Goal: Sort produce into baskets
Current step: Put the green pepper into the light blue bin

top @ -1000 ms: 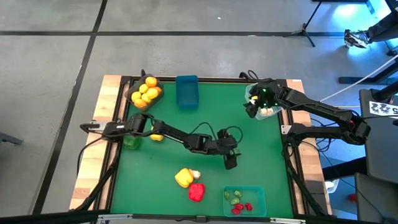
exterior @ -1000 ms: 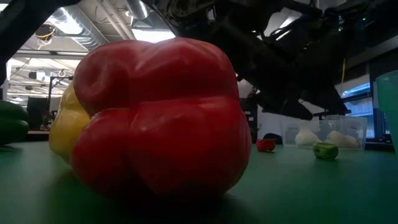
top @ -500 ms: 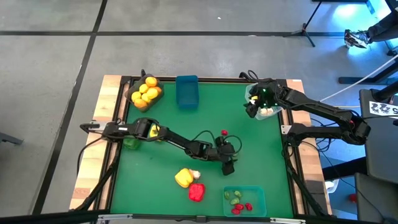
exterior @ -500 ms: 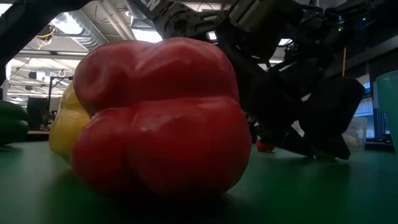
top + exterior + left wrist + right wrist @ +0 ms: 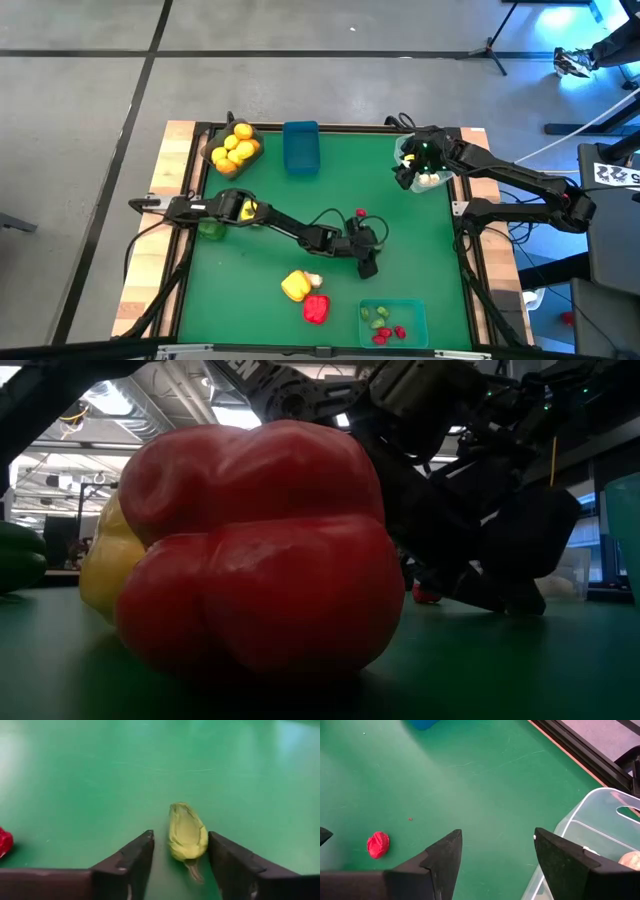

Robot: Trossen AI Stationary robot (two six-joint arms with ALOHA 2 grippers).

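A small green produce piece (image 5: 187, 832) lies on the green mat between the fingers of my left gripper (image 5: 180, 839), which is low on the mat at mid-table (image 5: 368, 267) and open. A little red bit (image 5: 360, 213) lies just beyond it. My right gripper (image 5: 497, 840) hangs open and holds nothing, beside the clear basket (image 5: 428, 170) at the far right. A red pepper (image 5: 316, 308), a yellow pepper (image 5: 294, 286) and a white piece (image 5: 314, 280) lie near the front. In the low view the red pepper (image 5: 260, 550) fills the foreground. My left gripper has one finger on each side of the green piece, which lies flat on the mat. A gap shows at one finger (image 5: 135, 855). The other finger (image 5: 225, 857) stands right at the piece's side, and I cannot tell whether it touches.
The dark grey basket (image 5: 234, 148) of yellow fruits and the blue basket (image 5: 300, 147) stand at the far edge. The teal basket (image 5: 393, 322) with red and green bits is at the near right. A green pepper (image 5: 211, 228) and a yellow fruit (image 5: 250, 212) lie at the left.
My left gripper has come down onto the mat, slightly toward the near edge, over the green piece. In the low view that piece, which was in plain sight, is now hidden behind the gripper. The right arm has kept still.
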